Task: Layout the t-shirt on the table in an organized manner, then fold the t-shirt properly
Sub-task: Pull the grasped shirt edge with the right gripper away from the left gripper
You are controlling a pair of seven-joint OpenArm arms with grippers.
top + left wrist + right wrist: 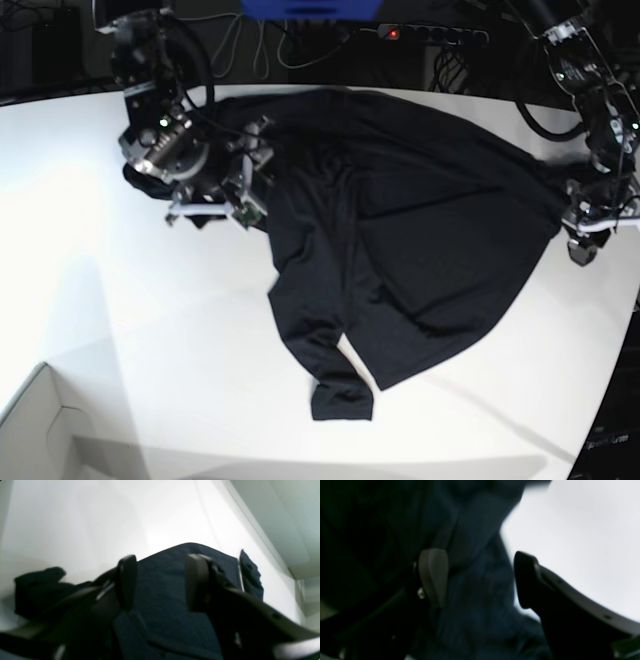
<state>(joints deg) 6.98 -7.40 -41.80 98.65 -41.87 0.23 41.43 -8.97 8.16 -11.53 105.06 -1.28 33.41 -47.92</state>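
The t-shirt (400, 240) lies spread on the white counter (150, 330), rumpled rather than flat. One sleeve (335, 385) trails toward the near edge of the counter. The rest of the fabric fans out toward the far edge.

Right pincer (480, 578): the fingers are spread wide. Dark fabric lies between and beneath them. Neither finger presses on the fabric. In the base view this arm sits at the left border of the shirt.

Left pincer (160, 582): the fingers stand apart over a hemmed edge of the shirt (162, 590). The cloth passes between them with a visible gap to each pad, so no pinch is shown. In the base view this arm is at the right border of the shirt.

A white cardboard box corner (35, 425) sits at the near left of the counter, well apart from the shirt.
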